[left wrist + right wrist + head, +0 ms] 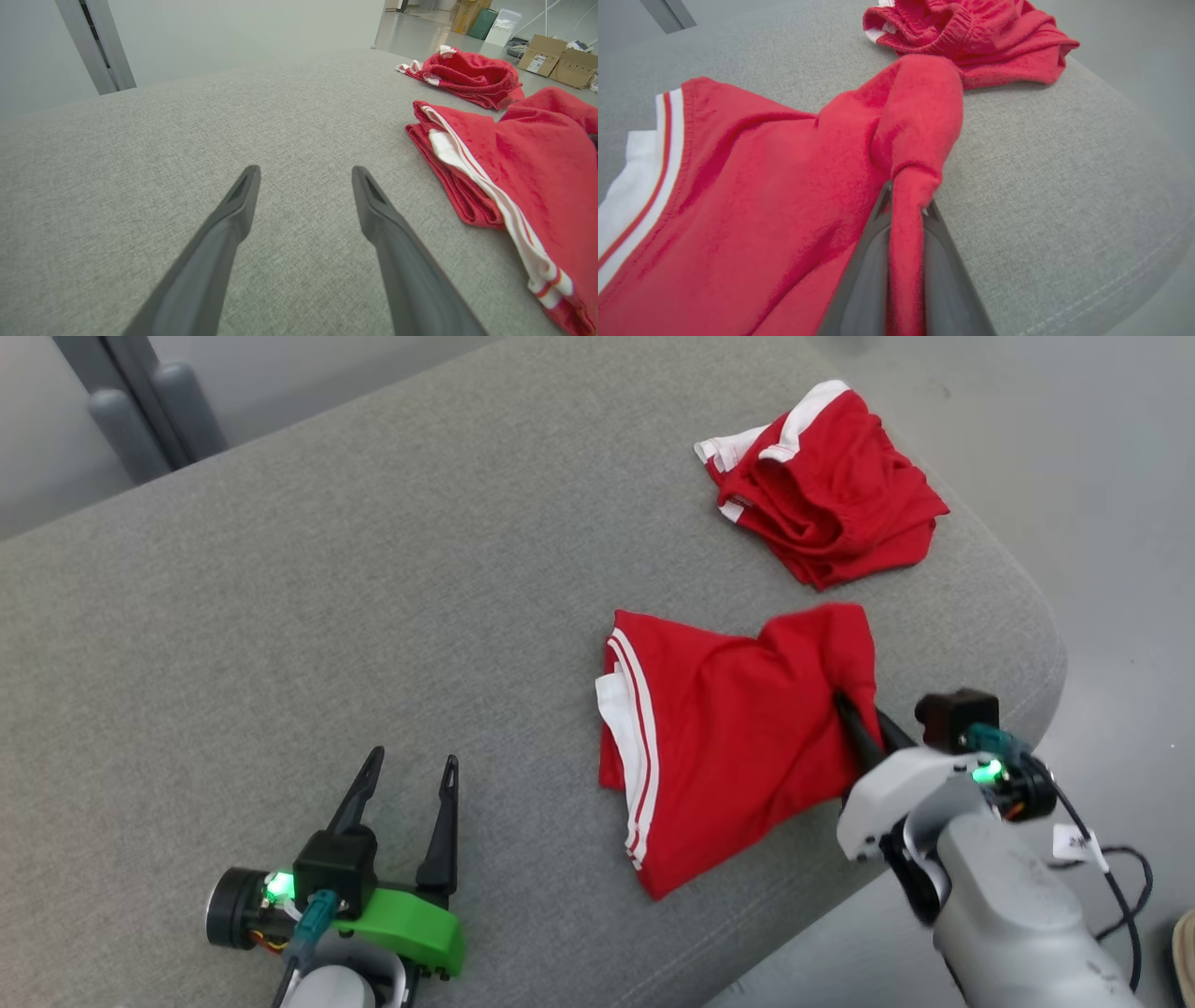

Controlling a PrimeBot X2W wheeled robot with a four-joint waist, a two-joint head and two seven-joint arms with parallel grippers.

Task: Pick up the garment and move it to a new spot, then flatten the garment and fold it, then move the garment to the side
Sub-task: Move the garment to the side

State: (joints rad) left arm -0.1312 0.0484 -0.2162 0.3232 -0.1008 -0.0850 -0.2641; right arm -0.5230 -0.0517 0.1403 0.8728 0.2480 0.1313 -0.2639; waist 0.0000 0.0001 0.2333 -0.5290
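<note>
**A:** What's on the left?

**B:** The left gripper (414, 758) hovers over a grey cushion (280, 616) with a coarse woven cover. Its two long, dark, tapering fingers are spread wide with nothing between them.

**A:** And the garment?

**B:** The garment (728, 737) lies right of centre, near the cushion's front right edge. It is soft red knit folded into a rough rectangle, with white fabric and red-and-white striped trim along its left side.

**A:** The other claw?

**B:** The right gripper (845, 705) is at the garment's right edge. Its fingers pinch a bunched ridge of red cloth that stands up off the cushion, while the rest lies flat.

**A:** Beyond it?

**B:** A second red garment (826, 495) lies crumpled toward the far right corner, only a narrow gap from the first. It has a gathered edge and white bands.

**A:** Any writing?

**B:** A white tag (1074, 845) hangs from the right arm's cable, but its marks are too small to read. The cardboard boxes (542, 51) on the floor carry a label, also unreadable.
</note>
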